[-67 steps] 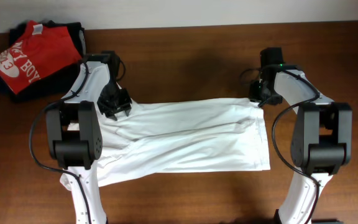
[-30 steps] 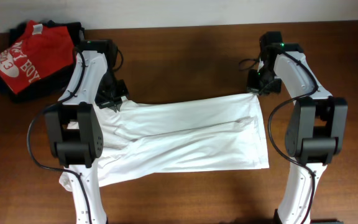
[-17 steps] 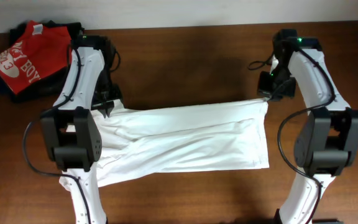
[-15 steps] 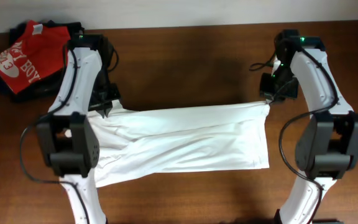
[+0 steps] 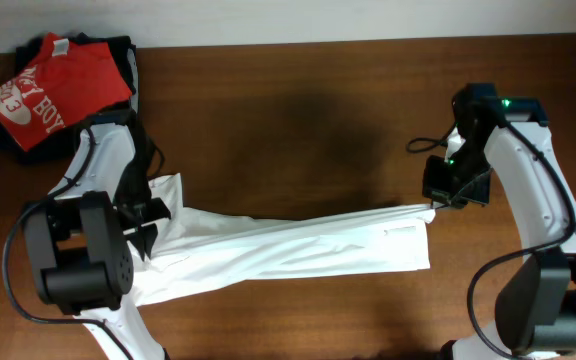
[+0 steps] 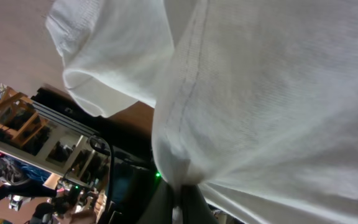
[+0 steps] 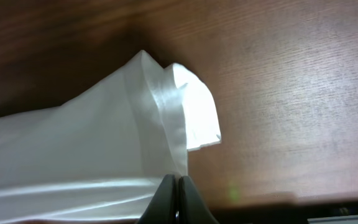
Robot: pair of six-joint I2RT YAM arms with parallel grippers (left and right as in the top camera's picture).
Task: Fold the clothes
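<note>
The white T-shirt (image 5: pixel 288 247) lies stretched across the table's near half, lifted at both ends, its print hidden. My left gripper (image 5: pixel 148 212) is shut on its left end, where a sleeve sticks up; the cloth (image 6: pixel 260 93) fills the left wrist view and bunches between my left fingers (image 6: pixel 184 198). My right gripper (image 5: pixel 438 203) is shut on the shirt's upper right corner. In the right wrist view the fingers (image 7: pixel 178 186) pinch the folded hem (image 7: pixel 166 118) above the wood.
A red T-shirt with white lettering (image 5: pixel 53 85) lies on dark folded garments (image 5: pixel 123 55) at the back left corner. The brown wooden table (image 5: pixel 298 120) runs to a pale wall at the back.
Both grippers have moved toward the front of the table with the shirt's far edge, pulling it over the near half. The shirt now looks narrower and stretched.
</note>
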